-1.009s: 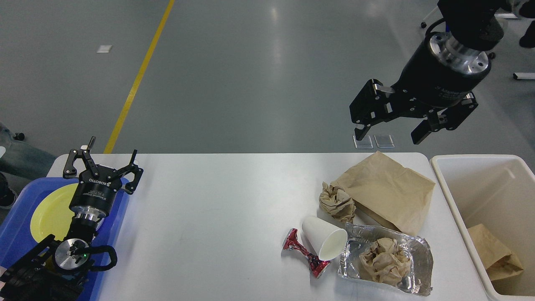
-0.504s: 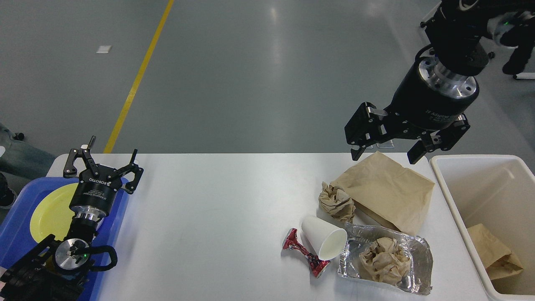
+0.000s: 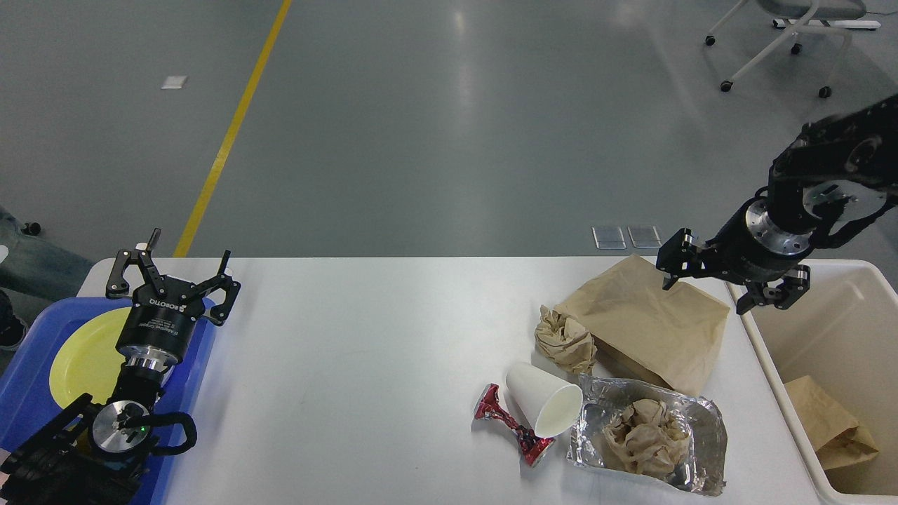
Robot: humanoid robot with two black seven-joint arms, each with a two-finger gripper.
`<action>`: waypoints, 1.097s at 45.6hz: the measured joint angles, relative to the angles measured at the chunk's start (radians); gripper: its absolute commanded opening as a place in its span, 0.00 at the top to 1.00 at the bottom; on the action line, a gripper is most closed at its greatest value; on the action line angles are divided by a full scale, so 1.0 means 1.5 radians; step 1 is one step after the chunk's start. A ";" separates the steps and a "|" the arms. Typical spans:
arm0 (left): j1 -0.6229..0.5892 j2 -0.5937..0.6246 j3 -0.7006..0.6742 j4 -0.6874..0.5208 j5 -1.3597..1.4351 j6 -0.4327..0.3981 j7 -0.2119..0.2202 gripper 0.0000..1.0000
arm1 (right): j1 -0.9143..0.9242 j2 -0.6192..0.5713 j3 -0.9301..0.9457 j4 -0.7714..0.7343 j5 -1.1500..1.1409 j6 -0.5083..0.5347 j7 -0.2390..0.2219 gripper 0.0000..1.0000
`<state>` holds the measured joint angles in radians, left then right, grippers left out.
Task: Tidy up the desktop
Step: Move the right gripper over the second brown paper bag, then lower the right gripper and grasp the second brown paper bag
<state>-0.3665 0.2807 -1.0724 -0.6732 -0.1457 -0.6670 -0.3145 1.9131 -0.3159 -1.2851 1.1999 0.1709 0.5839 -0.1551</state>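
Note:
The white desktop (image 3: 365,351) holds litter on its right half: a flat brown paper bag (image 3: 649,319), a crumpled brown paper ball (image 3: 563,338), a white paper cup (image 3: 544,407) lying on its side, a crushed red wrapper (image 3: 506,423), and a foil tray (image 3: 691,421) with crumpled paper (image 3: 638,438) in it. My right gripper (image 3: 705,294) is open and empty, well above the bag's far right corner. My left gripper (image 3: 175,270) is open and empty above the far edge of the blue tray (image 3: 28,379).
A cream plastic bin (image 3: 761,351) stands at the desktop's right end with a brown paper bag (image 3: 831,421) inside. The blue tray at the left holds a yellow plate (image 3: 84,361). A wheeled chair (image 3: 786,35) stands on the floor at the far right.
My right gripper has come down and to the right, from high above the desktop to still well above the paper bag's far right corner. The left arm has not moved.

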 measured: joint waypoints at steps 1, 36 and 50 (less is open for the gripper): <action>0.000 0.000 0.000 0.000 0.000 0.000 0.000 0.04 | -0.025 0.000 0.001 -0.021 0.000 -0.002 0.000 0.00; 0.000 0.000 0.000 -0.001 0.000 0.000 -0.001 0.04 | -0.458 0.072 0.045 -0.359 0.065 -0.235 0.000 0.00; 0.000 0.000 0.000 0.000 0.000 0.000 -0.001 0.04 | -0.485 0.095 0.069 -0.360 0.077 -0.281 0.001 0.06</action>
<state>-0.3666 0.2807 -1.0723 -0.6737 -0.1454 -0.6673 -0.3161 1.1851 -0.1739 -1.1819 0.6605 0.2860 0.1618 -0.1540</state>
